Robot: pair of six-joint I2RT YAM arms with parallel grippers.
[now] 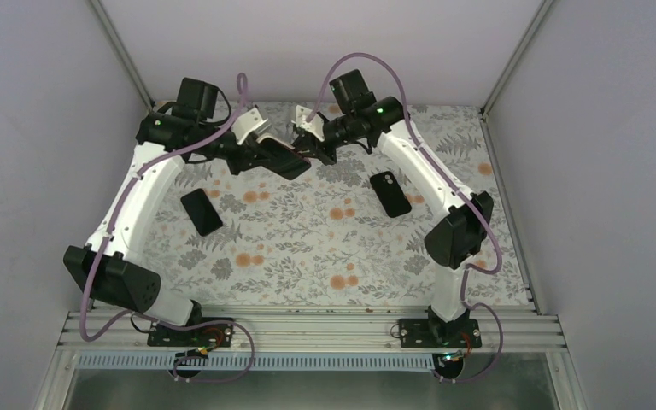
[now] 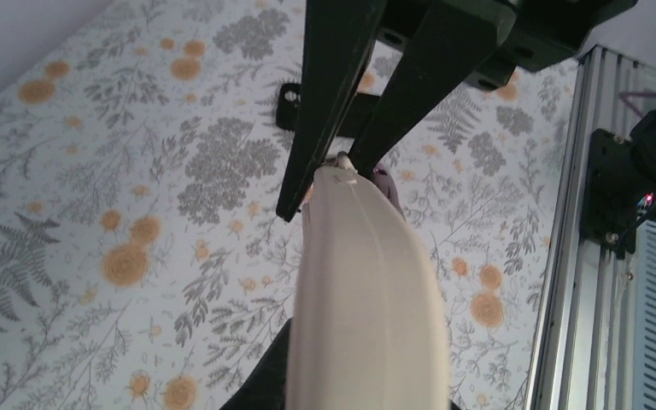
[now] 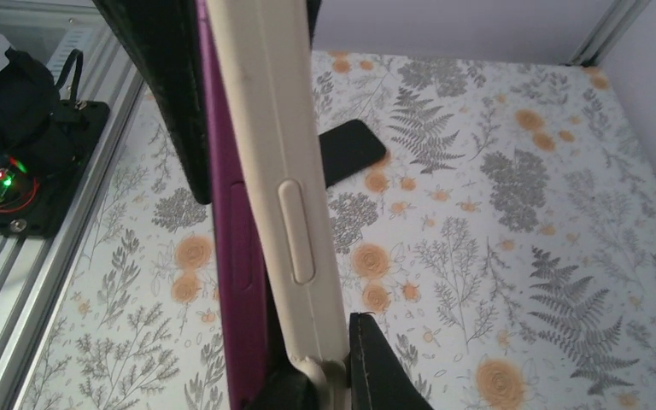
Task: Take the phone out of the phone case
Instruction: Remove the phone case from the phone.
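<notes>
Floral cloth (image 1: 307, 256) covers the table; above its far side both arms hold the case (image 3: 273, 171) aloft, left gripper (image 2: 335, 171) clamped on one end, right gripper (image 3: 325, 371) pinching the other. Purple phone (image 3: 222, 256) looks not yet out, I'd say; the pull-apart remains.

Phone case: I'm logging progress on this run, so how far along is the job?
Done: the case is held up off the table, clamped between the left gripper and the right gripper. In hand: the purple phone shows its edge alongside the cream case, possibly starting to part. Left: the phone is not yet free of it.
</notes>
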